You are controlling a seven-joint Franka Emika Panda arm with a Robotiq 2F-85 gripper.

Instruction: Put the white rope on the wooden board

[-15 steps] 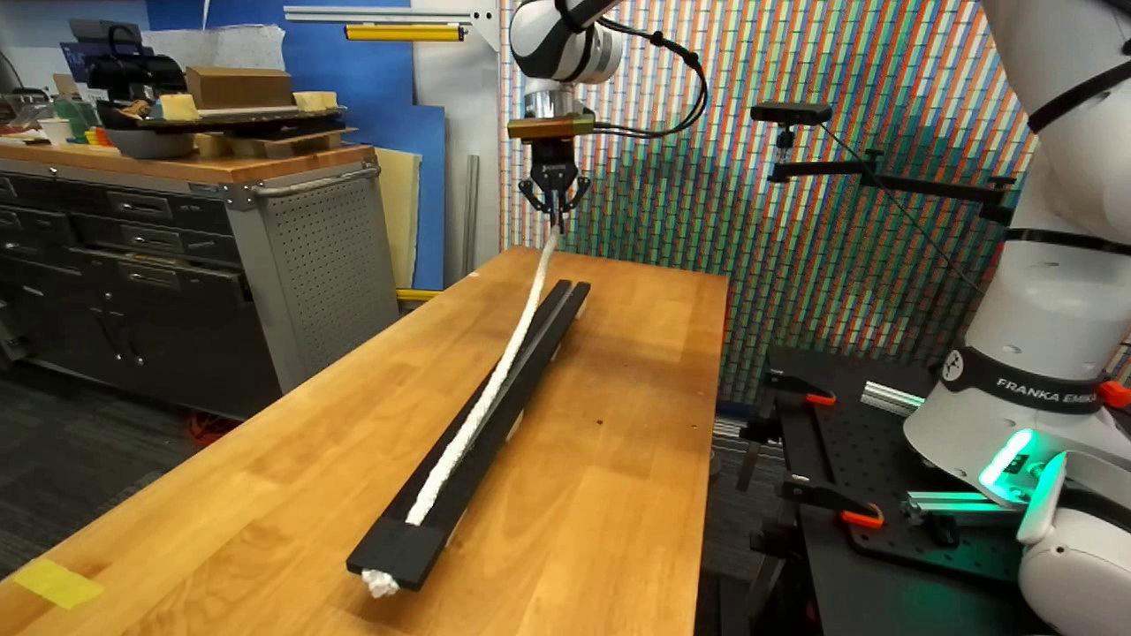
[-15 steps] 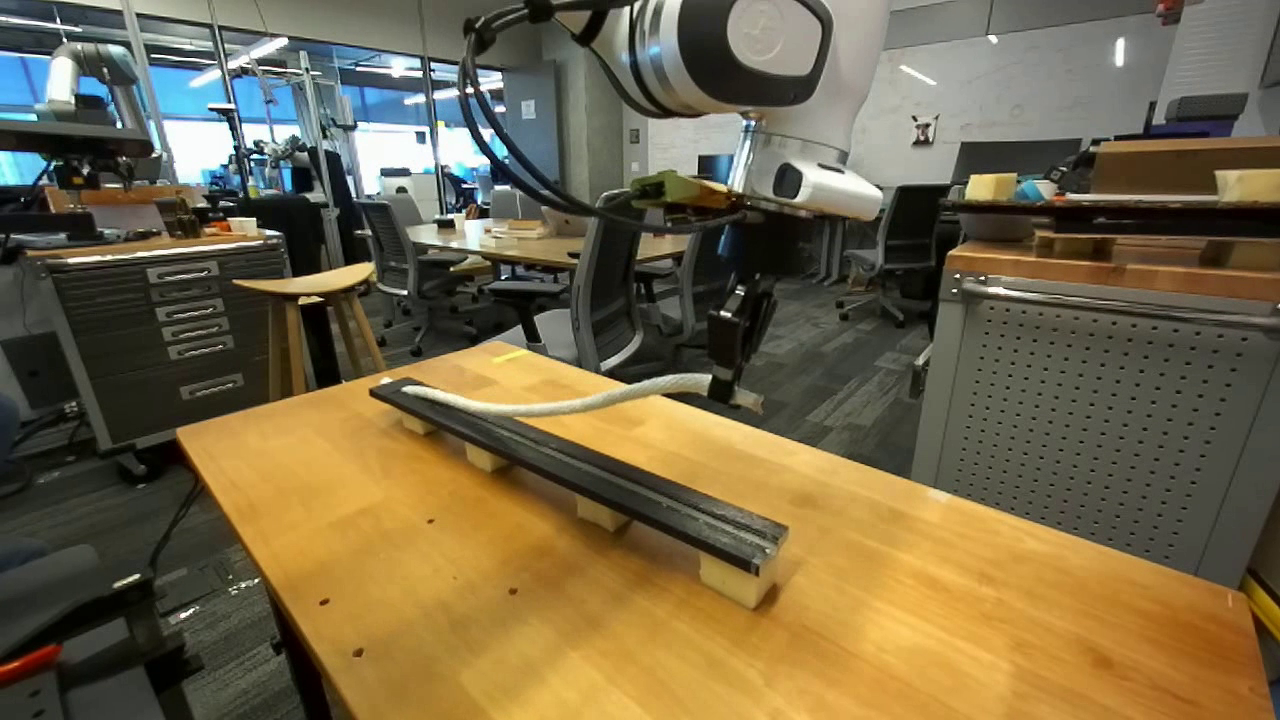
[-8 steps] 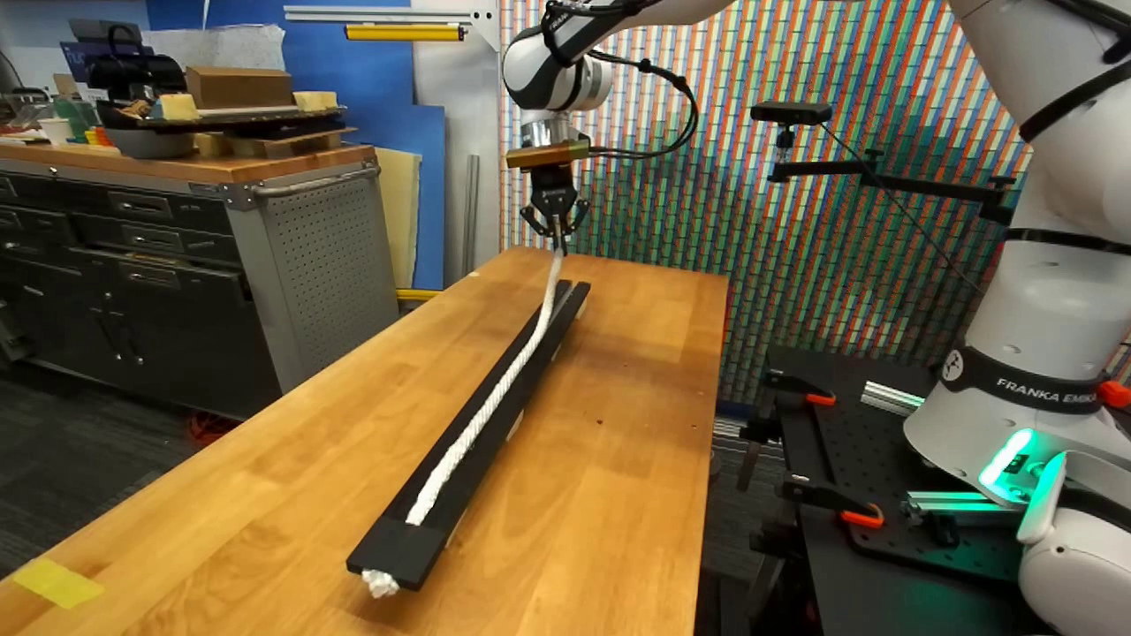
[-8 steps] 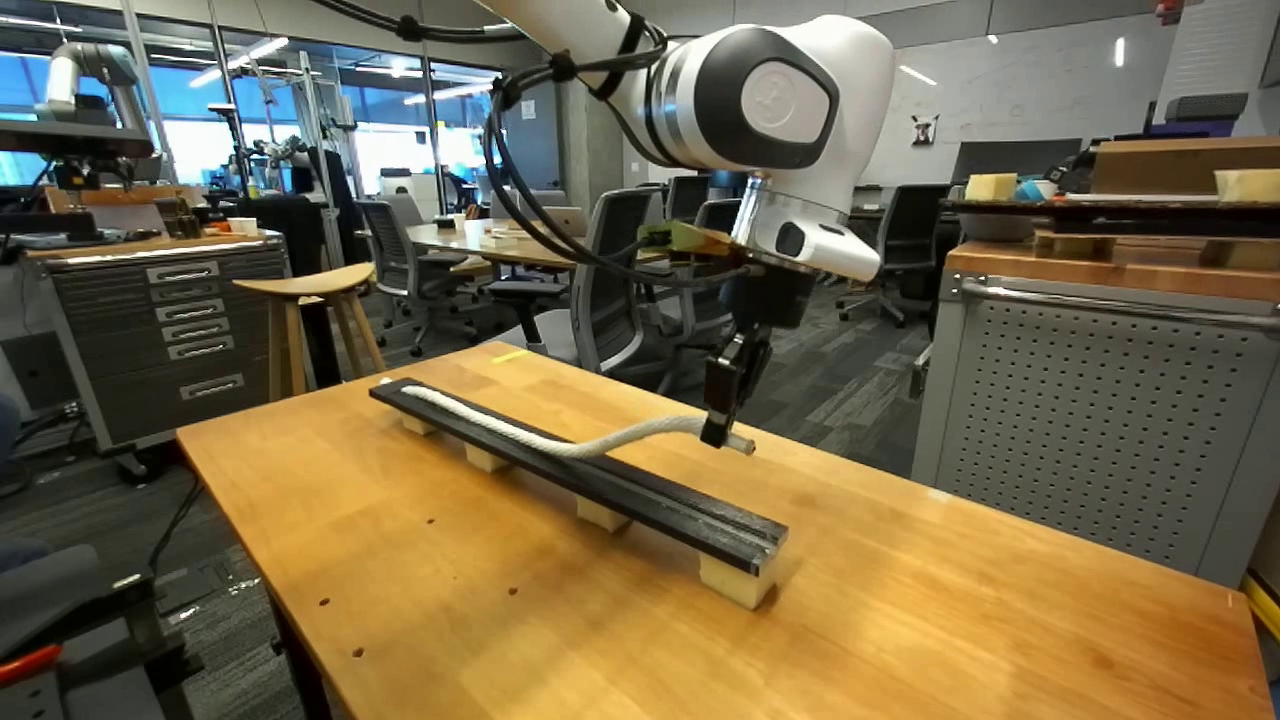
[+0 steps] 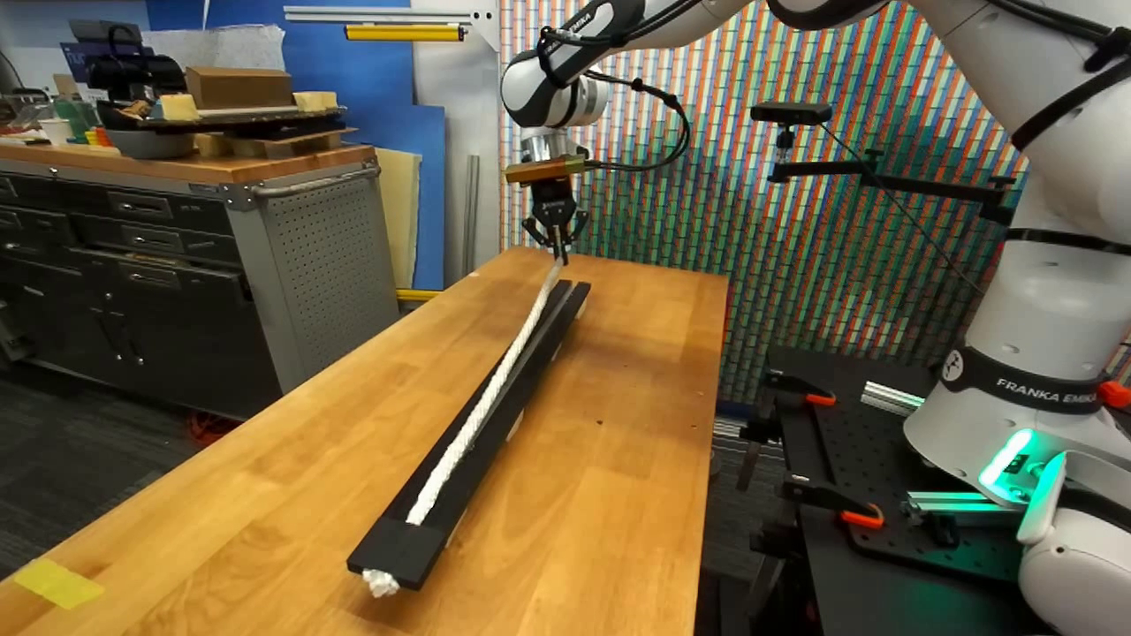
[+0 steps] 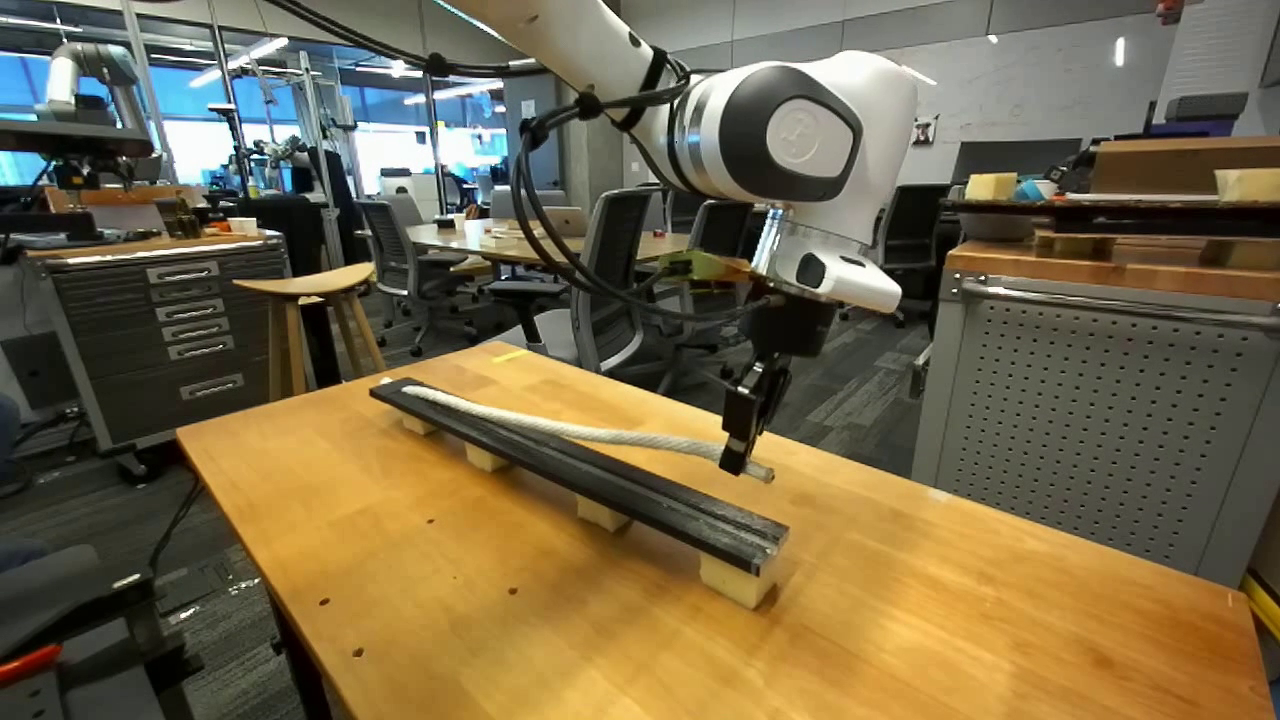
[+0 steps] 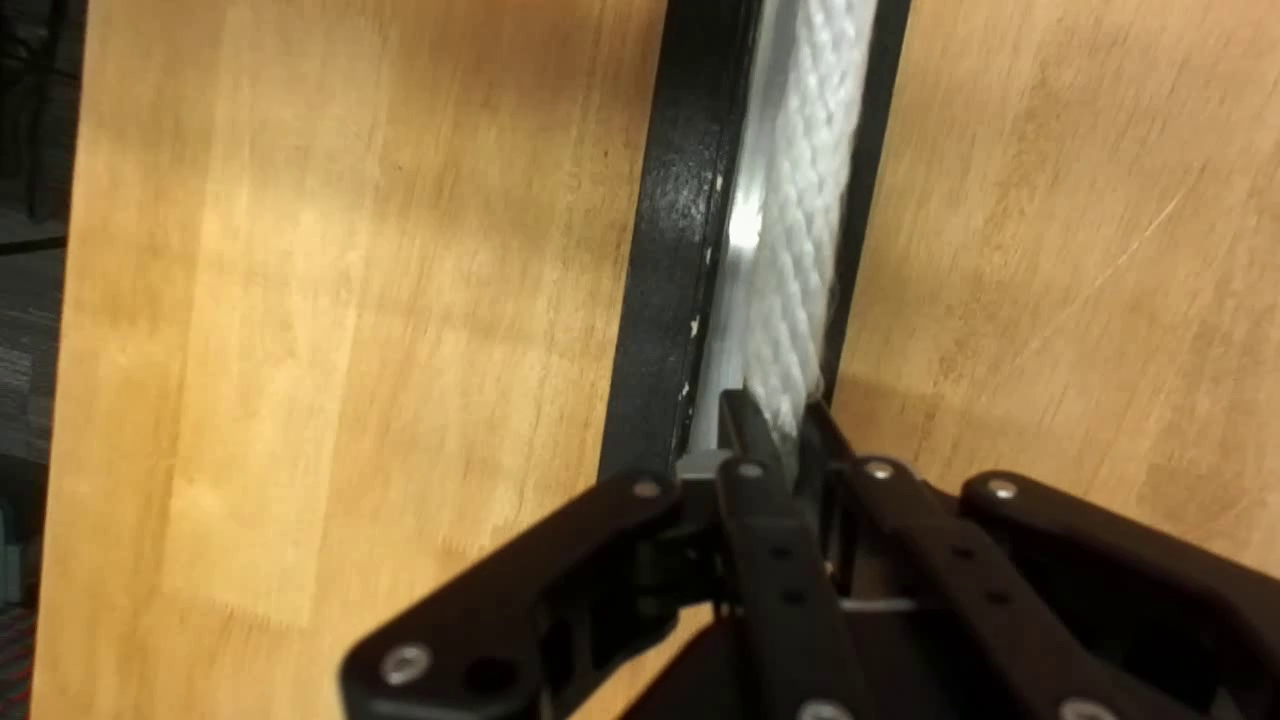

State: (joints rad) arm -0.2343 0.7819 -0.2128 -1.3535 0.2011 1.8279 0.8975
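The hand point(image 7: 778, 420) is drawn in to a narrow gap, gripping the white rope point(image 6: 600, 435) close to one tip, a short stub poking out beyond. From the hand the cord slopes down and away to the wooden board point(image 6: 650, 497), a long black plank with a silvery groove point(image 7: 732, 310) along its top; just where the two meet, I can't tell. Well away from the hand, at the plank's far end, the rope slips under a black cap point(image 5: 399, 541) and a white tuft point(image 5: 380, 583) shows past it. Lower than the hand, small pale blocks point(image 6: 738, 583) prop the plank off the table point(image 6: 900, 590), a broad honey-coloured top (the light catches it in pale patches) with a few dark holes point(image 6: 358, 652) and a scrap of yellow tape point(image 5: 58, 583) well away from the hand. Behind the hand in an exterior view, office chairs point(image 6: 612, 270) stand on grey carpet point(image 6: 860, 400), and a perforated grey cabinet point(image 6: 1100, 420) sits across a gap from the table. A multicoloured striped wall point(image 5: 654, 203) backs the hand in an exterior view, with the robot's base point(image 5: 998, 424) glowing green well off to one side.
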